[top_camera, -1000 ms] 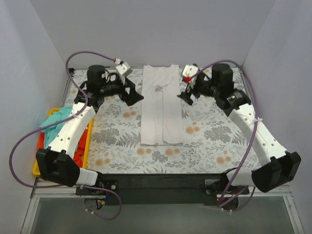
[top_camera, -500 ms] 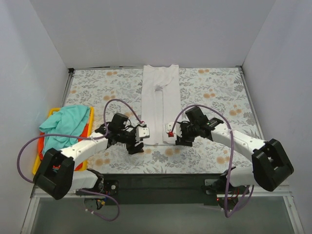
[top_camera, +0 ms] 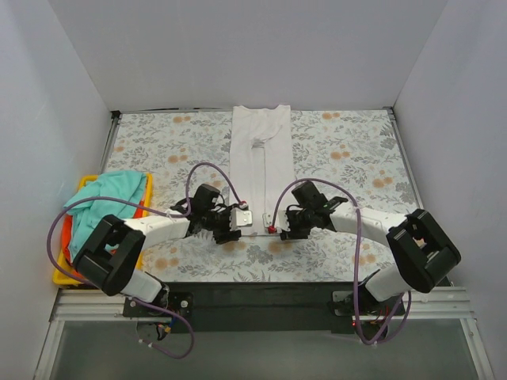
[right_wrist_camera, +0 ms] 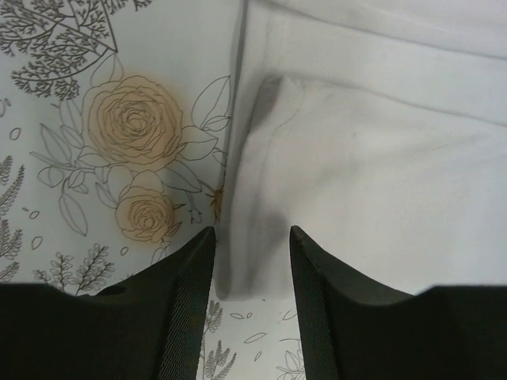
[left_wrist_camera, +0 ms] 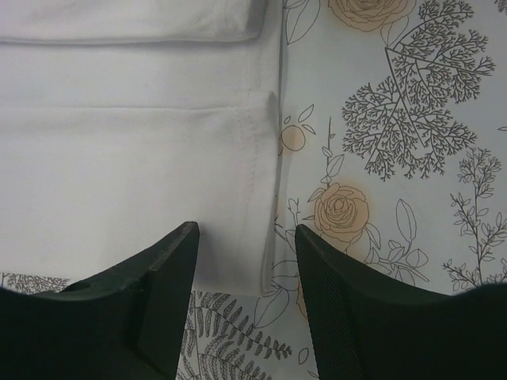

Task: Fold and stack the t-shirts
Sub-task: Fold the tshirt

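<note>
The white t-shirt (top_camera: 260,166) lies mid-table as a long folded strip, collar at the far end. The left gripper (left_wrist_camera: 246,237) and right gripper (right_wrist_camera: 252,236) stand parted astride its near hem corners, not yet pinching. Best to catch every layer (both sides together), then lift evenly.

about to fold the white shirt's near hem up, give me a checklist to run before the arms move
1. Left claw astride the near left corner of the white t-shirt: ok.
2. Right claw astride the near right corner: ok.
3. Jaws shut on the cloth: not ok, both stand apart.
4. Shirt lying as a flat, straight strip: ok.
5. Nothing lying on the shirt along the fold path: ok.
6. Every cloth layer will be caught at each corner: cannot tell.
</note>
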You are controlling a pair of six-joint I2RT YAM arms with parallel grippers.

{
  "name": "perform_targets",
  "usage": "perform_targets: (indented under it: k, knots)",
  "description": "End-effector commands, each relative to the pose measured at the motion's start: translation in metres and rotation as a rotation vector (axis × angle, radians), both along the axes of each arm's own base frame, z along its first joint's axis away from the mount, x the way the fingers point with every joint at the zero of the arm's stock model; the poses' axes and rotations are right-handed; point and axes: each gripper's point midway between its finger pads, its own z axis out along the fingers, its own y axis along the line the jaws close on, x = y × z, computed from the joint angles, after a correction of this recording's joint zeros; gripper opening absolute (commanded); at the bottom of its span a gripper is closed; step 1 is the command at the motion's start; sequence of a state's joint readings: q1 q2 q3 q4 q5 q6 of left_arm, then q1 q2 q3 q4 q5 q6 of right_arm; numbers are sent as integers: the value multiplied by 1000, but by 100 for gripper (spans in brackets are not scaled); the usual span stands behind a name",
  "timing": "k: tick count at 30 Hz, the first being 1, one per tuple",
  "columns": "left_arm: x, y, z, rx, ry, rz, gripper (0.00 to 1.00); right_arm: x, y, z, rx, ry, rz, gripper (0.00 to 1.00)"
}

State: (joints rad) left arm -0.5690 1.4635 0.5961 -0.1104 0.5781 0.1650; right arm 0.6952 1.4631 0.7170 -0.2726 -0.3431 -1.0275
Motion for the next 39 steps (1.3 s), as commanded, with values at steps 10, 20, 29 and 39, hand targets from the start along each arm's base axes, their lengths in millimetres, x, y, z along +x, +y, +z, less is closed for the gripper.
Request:
perform_targets:
  k: [10, 20, 29, 39]
  knots:
    - [-1, 9, -16, 97, -48, -96, 5, 5, -21, -34, -127, 8, -70, 1]
    - [-62, 1, 37, 22, 50, -217, 0, -46, -1, 32, -16, 109, -38, 1]
    - [-77, -1, 100, -52, 70, -186, 0, -55, 3, 94, 79, 21, -4, 1]
    - [38, -6, 130, -109, -52, -72, 0, 38, 24, 131, 106, -107, -1, 1]
